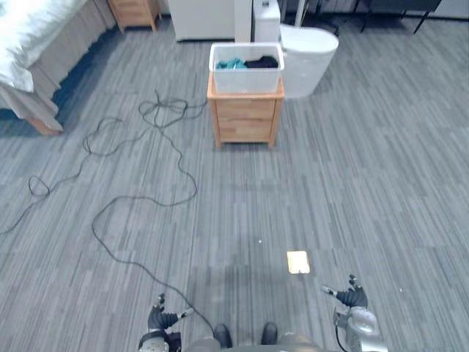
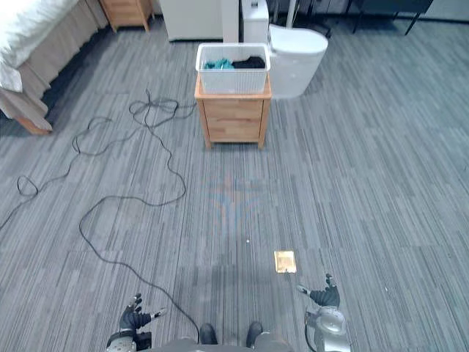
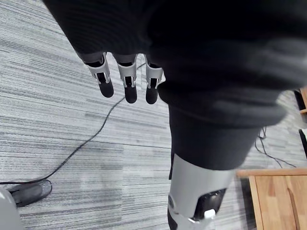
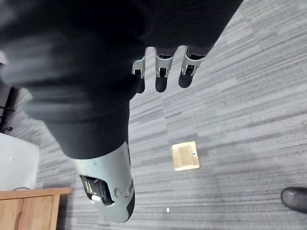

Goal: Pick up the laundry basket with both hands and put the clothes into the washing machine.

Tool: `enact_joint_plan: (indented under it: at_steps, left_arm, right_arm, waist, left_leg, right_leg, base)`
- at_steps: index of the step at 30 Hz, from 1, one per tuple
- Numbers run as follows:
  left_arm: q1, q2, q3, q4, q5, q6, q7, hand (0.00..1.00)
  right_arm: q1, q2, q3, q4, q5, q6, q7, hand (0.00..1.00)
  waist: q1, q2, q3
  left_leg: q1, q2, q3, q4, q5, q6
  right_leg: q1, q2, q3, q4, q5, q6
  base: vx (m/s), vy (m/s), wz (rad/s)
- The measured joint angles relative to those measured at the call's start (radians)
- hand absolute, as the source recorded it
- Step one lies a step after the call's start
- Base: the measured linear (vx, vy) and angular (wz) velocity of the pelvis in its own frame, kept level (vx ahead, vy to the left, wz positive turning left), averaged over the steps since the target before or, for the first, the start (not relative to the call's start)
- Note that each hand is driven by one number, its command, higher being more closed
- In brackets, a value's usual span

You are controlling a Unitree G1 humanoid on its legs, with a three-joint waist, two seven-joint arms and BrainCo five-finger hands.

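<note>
A white laundry basket (image 1: 245, 70) holding teal and dark clothes (image 1: 249, 63) stands on a small wooden nightstand (image 1: 245, 117) far ahead across the grey floor. Behind it to the right sits a white rounded toilet (image 1: 308, 55). My left hand (image 1: 163, 320) hangs low at the near left, fingers (image 3: 127, 84) straight and relaxed, holding nothing. My right hand (image 1: 353, 297) hangs low at the near right, its fingers (image 4: 160, 76) also loose and empty. Both hands are well short of the basket.
A bed (image 1: 33, 51) with white bedding stands at the far left. A second wooden cabinet (image 1: 134, 13) and a white appliance (image 1: 201, 18) line the back wall. A brass floor plate (image 1: 297, 262) lies ahead of my right hand.
</note>
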Motion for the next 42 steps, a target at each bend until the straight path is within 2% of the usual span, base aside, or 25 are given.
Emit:
enact_joint_plan:
  at_steps: [2, 4, 8, 11, 12, 13, 14, 15, 16, 17, 18, 19, 21, 23, 26, 28, 29, 30, 31, 33, 34, 36, 37, 39, 42]
  left_arm:
    - [0.005, 0.001, 0.005, -0.026, -0.008, -0.001, 0.002, 0.00]
    - [0.003, 0.014, 0.003, -0.028, -0.018, 0.000, 0.004, 0.00]
    - [-0.006, 0.042, -0.006, -0.028, -0.029, 0.001, 0.021, 0.00]
    - [-0.047, 0.038, -0.005, -0.019, -0.038, 0.001, 0.021, 0.00]
    - [-0.053, 0.040, -0.005, -0.018, -0.038, 0.001, 0.020, 0.00]
    - [-0.052, 0.042, -0.005, -0.016, -0.038, 0.001, 0.021, 0.00]
    - [-0.060, 0.028, -0.004, 0.012, -0.037, 0.001, 0.018, 0.00]
    - [-0.061, 0.021, -0.007, 0.016, -0.037, 0.003, 0.016, 0.00]
    - [-0.065, 0.013, -0.008, 0.019, -0.035, 0.004, 0.015, 0.00]
    - [-0.065, 0.009, -0.008, 0.019, -0.035, 0.004, 0.014, 0.00]
    - [-0.064, 0.003, -0.007, 0.020, -0.035, 0.004, 0.014, 0.00]
    - [-0.065, 0.001, -0.006, 0.021, -0.035, 0.004, 0.013, 0.00]
    - [-0.071, -0.001, -0.006, 0.020, -0.034, 0.003, 0.008, 0.00]
    - [-0.071, 0.001, -0.006, 0.019, -0.034, -0.001, 0.000, 0.00]
    - [-0.073, 0.002, -0.003, 0.015, -0.035, -0.002, -0.005, 0.00]
    - [-0.072, 0.001, -0.004, 0.016, -0.033, 0.000, -0.005, 0.00]
    - [-0.068, -0.001, -0.004, 0.019, -0.032, 0.001, -0.005, 0.00]
    - [-0.059, 0.000, -0.001, 0.021, -0.031, 0.005, -0.005, 0.00]
    - [-0.058, 0.010, 0.007, 0.021, -0.026, 0.004, -0.005, 0.00]
    - [-0.064, 0.013, 0.016, 0.024, -0.016, 0.006, -0.004, 0.00]
    - [-0.073, 0.018, 0.014, 0.043, -0.013, 0.008, -0.004, 0.00]
    - [-0.081, 0.031, 0.000, 0.066, -0.004, 0.022, -0.003, 0.00]
    - [-0.079, 0.038, -0.007, 0.071, 0.000, 0.023, -0.002, 0.00]
    - [-0.078, 0.040, -0.008, 0.082, 0.003, 0.024, 0.000, 0.00]
    - [-0.083, 0.046, -0.007, 0.087, 0.003, 0.020, -0.001, 0.00]
  right_arm:
    - [0.004, -0.005, 0.000, 0.001, 0.001, 0.006, 0.000, 0.00]
    - [0.013, -0.007, 0.010, 0.002, 0.008, 0.014, 0.000, 0.00]
    - [0.026, -0.006, 0.049, 0.000, 0.009, 0.018, 0.000, 0.00]
    - [0.029, -0.018, 0.067, -0.005, 0.009, 0.016, 0.001, 0.00]
    - [0.037, -0.017, 0.085, -0.013, 0.008, 0.016, 0.002, 0.00]
    - [0.040, -0.017, 0.097, -0.017, 0.008, 0.016, 0.002, 0.00]
    - [0.059, -0.030, 0.114, -0.033, 0.004, 0.017, 0.008, 0.00]
    - [0.049, -0.035, 0.116, -0.037, 0.000, 0.017, 0.012, 0.00]
    - [0.032, -0.035, 0.130, -0.057, -0.007, 0.015, 0.028, 0.00]
    - [0.024, -0.037, 0.134, -0.064, -0.012, 0.014, 0.029, 0.00]
    - [0.013, -0.041, 0.140, -0.072, -0.013, 0.012, 0.029, 0.00]
    - [-0.004, -0.046, 0.155, -0.070, -0.014, 0.012, 0.026, 0.00]
    - [-0.008, -0.046, 0.155, -0.069, -0.013, 0.008, 0.024, 0.00]
    - [-0.013, -0.048, 0.155, -0.070, -0.011, 0.006, 0.023, 0.00]
    - [-0.033, -0.059, 0.156, -0.046, -0.011, 0.008, 0.022, 0.00]
    - [-0.031, -0.063, 0.148, -0.029, -0.011, 0.009, 0.020, 0.00]
    - [-0.025, -0.064, 0.147, -0.026, -0.011, 0.009, 0.018, 0.00]
    - [-0.012, -0.062, 0.147, -0.019, -0.011, 0.009, 0.015, 0.00]
    - [0.000, -0.047, 0.147, -0.019, -0.012, 0.008, 0.014, 0.00]
    - [0.016, -0.032, 0.140, -0.007, -0.015, 0.008, 0.008, 0.00]
    - [0.021, -0.013, 0.129, -0.001, -0.015, 0.012, 0.001, 0.00]
    - [0.028, 0.010, 0.135, -0.002, -0.024, 0.015, 0.002, 0.00]
    - [0.031, 0.015, 0.145, -0.002, -0.025, 0.015, 0.002, 0.00]
    - [0.030, 0.022, 0.160, -0.011, -0.028, 0.011, 0.003, 0.00]
    - [0.008, 0.025, 0.155, -0.011, -0.031, 0.002, 0.005, 0.00]
  waist:
    - [0.001, 0.002, 0.011]
    - [-0.011, 0.005, 0.035]
    - [-0.026, 0.003, 0.060]
    - [-0.041, 0.021, 0.097]
    - [-0.050, 0.024, 0.100]
    - [-0.055, 0.000, 0.093]
    - [-0.063, 0.016, 0.099]
    - [-0.059, 0.031, 0.094]
    - [-0.058, 0.031, 0.094]
    - [-0.056, 0.036, 0.097]
    - [-0.050, 0.046, 0.100]
    - [-0.041, 0.050, 0.106]
    - [-0.022, 0.033, 0.128]
    - [-0.009, 0.011, 0.132]
    - [0.014, 0.008, 0.134]
    - [0.031, 0.008, 0.134]
    - [0.030, 0.015, 0.130]
    - [0.033, 0.017, 0.120]
    - [0.038, -0.017, 0.096]
    - [0.027, -0.047, 0.078]
    - [0.027, -0.054, 0.076]
    - [0.021, -0.060, 0.079]
    - [0.015, -0.060, 0.081]
    - [0.008, -0.054, 0.083]
    - [-0.023, -0.039, 0.096]
  left_leg:
    - [-0.008, 0.000, 0.011, 0.056, -0.062, 0.015]
    - [0.032, -0.014, 0.003, 0.071, -0.104, 0.036]
    - [0.121, -0.007, -0.003, 0.036, -0.142, 0.027]
    - [0.223, 0.037, -0.030, -0.022, -0.146, -0.017]
    - [0.258, 0.043, -0.041, -0.043, -0.155, -0.062]
    - [0.277, 0.044, -0.043, -0.045, -0.165, -0.080]
    - [0.319, 0.064, -0.054, -0.006, -0.186, -0.127]
    - [0.306, 0.090, -0.045, 0.040, -0.176, -0.151]
    - [0.209, 0.146, -0.035, 0.290, -0.102, -0.216]
    - [0.157, 0.177, -0.031, 0.424, -0.039, -0.211]
    - [0.073, 0.243, -0.026, 0.647, -0.007, -0.201]
    - [-0.026, 0.321, -0.006, 0.914, -0.033, -0.166]
    - [-0.103, 0.355, 0.028, 1.072, -0.066, -0.114]
    - [-0.197, 0.335, 0.070, 1.003, -0.085, -0.081]
    - [-0.340, 0.246, 0.065, 0.557, -0.081, -0.074]
    - [-0.350, 0.149, -0.008, 0.114, 0.035, -0.093]
    - [-0.349, 0.142, -0.026, 0.066, 0.051, -0.094]
    - [-0.349, 0.140, -0.050, 0.077, 0.136, -0.053]
    - [-0.362, 0.103, -0.054, 0.143, 0.168, -0.016]
    - [-0.365, 0.070, -0.043, 0.214, 0.139, 0.025]
    - [-0.316, 0.041, -0.025, 0.229, 0.082, 0.050]
    - [-0.217, 0.007, -0.018, 0.215, 0.037, 0.074]
    - [-0.155, -0.002, -0.017, 0.187, 0.024, 0.081]
    - [-0.025, -0.015, -0.018, 0.096, 0.019, 0.080]
    - [0.083, -0.014, -0.026, 0.019, 0.019, 0.074]
  right_leg:
    - [-0.084, -0.045, -0.018, 0.205, -0.067, 0.008]
    - [-0.233, -0.135, -0.070, 0.554, -0.094, -0.011]
    - [-0.353, -0.148, -0.108, 0.516, -0.127, -0.028]
    - [-0.414, -0.079, -0.152, 0.243, -0.012, -0.031]
    - [-0.435, -0.051, -0.148, 0.140, 0.073, -0.046]
    - [-0.438, -0.041, -0.148, 0.114, 0.113, -0.063]
    - [-0.444, -0.038, -0.132, 0.199, 0.197, -0.204]
    - [-0.452, -0.035, -0.138, 0.250, 0.158, -0.194]
    - [-0.444, -0.037, -0.136, 0.307, 0.067, -0.206]
    - [-0.420, -0.029, -0.135, 0.303, 0.048, -0.212]
    - [-0.371, -0.007, -0.132, 0.274, 0.030, -0.214]
    - [-0.280, 0.024, -0.125, 0.224, 0.016, -0.216]
    - [-0.113, 0.039, -0.112, 0.135, 0.010, -0.213]
    - [0.015, 0.038, -0.090, 0.030, 0.001, -0.196]
    - [0.122, 0.033, -0.071, -0.070, -0.022, -0.152]
    - [0.201, 0.020, -0.067, -0.107, -0.057, -0.090]
    - [0.221, 0.021, -0.066, -0.114, -0.072, -0.065]
    - [0.267, 0.012, -0.068, -0.118, -0.104, -0.022]
    - [0.284, -0.037, -0.068, -0.097, -0.143, 0.019]
    - [0.249, -0.108, -0.070, 0.057, -0.186, 0.076]
    - [0.145, -0.196, -0.064, 0.361, -0.160, 0.069]
    - [0.007, -0.288, -0.054, 0.750, -0.106, -0.007]
    - [-0.034, -0.303, -0.056, 0.852, -0.117, -0.021]
    - [-0.096, -0.288, -0.086, 0.866, -0.136, -0.040]
    - [-0.203, -0.195, -0.106, 0.561, -0.146, -0.020]
  base:
    - [0.05, 0.104, -0.27]
    - [0.13, 0.121, -0.06]
    - [0.33, 0.060, 0.00]
    - [0.53, -0.033, 0.45]
    - [0.65, -0.106, 0.45]
    - [0.82, -0.169, 0.59]
    - [0.70, -0.165, 0.26]
    - [0.81, -0.263, 0.21]
    - [0.66, -0.245, -0.09]
    - [0.79, -0.307, -0.03]
    - [0.64, -0.213, -0.16]
    - [0.51, -0.157, -0.18]
    - [0.58, -0.089, -0.12]
    - [0.60, -0.052, -0.07]
    - [0.49, 0.062, -0.22]
    - [0.51, 0.175, -0.22]
    - [0.53, 0.255, -0.24]
    - [0.57, 0.303, -0.23]
    - [0.60, 0.315, -0.19]
    - [0.62, 0.285, -0.02]
    - [0.71, 0.330, -0.03]
    - [0.68, 0.289, 0.01]
    - [0.54, 0.175, 0.07]
    - [0.50, 0.128, 0.05]
    - [0.47, 0.033, 0.20]
